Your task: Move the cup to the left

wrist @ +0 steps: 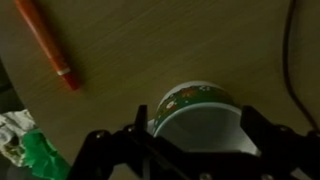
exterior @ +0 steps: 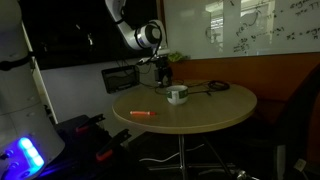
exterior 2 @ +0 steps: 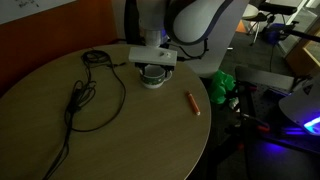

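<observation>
The cup (exterior: 177, 95) is small and white with a green patterned band; it stands upright near the middle of the round tan table (exterior: 205, 112). In an exterior view the cup (exterior 2: 152, 78) sits right under the gripper (exterior 2: 152, 62). In the wrist view the cup (wrist: 200, 112) fills the space between the two dark fingers, and the gripper (wrist: 198, 128) looks open, with a finger on each side of the rim. The fingers do not touch it. The gripper (exterior: 163, 74) hangs just above the cup.
A flat orange marker (exterior 2: 192, 103) lies on the table towards its edge and shows in the wrist view (wrist: 48, 42). A black cable (exterior 2: 85, 95) snakes across the table beside the cup. A green object (exterior 2: 220, 88) sits beyond the table edge.
</observation>
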You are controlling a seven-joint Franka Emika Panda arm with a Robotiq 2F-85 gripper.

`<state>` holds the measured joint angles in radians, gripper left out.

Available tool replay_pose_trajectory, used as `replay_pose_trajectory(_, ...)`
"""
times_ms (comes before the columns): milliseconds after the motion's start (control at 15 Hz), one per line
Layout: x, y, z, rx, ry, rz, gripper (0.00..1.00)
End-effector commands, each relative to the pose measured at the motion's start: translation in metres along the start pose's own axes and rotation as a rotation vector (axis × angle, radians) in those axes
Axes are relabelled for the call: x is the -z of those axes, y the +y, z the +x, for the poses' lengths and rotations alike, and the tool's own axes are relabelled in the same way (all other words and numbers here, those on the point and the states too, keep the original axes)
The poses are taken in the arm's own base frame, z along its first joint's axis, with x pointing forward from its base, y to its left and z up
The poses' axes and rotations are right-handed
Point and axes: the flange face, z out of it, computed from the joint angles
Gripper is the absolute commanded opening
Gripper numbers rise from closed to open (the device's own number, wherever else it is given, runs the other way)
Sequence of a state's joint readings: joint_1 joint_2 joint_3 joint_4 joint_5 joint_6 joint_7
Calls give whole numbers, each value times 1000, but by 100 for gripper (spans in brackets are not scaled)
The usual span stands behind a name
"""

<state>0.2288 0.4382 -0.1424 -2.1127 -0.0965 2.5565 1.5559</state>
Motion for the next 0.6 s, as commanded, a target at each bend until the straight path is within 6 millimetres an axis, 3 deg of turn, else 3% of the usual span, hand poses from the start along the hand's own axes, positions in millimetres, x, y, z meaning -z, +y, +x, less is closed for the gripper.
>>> replay_pose_trajectory(0,13,5,6,-189,52,-50,100)
replay_pose_trajectory(200,7,14,8,-331,42,-122,100)
replay_pose_trajectory(533,-30,19,8,-439,-5,-137,100)
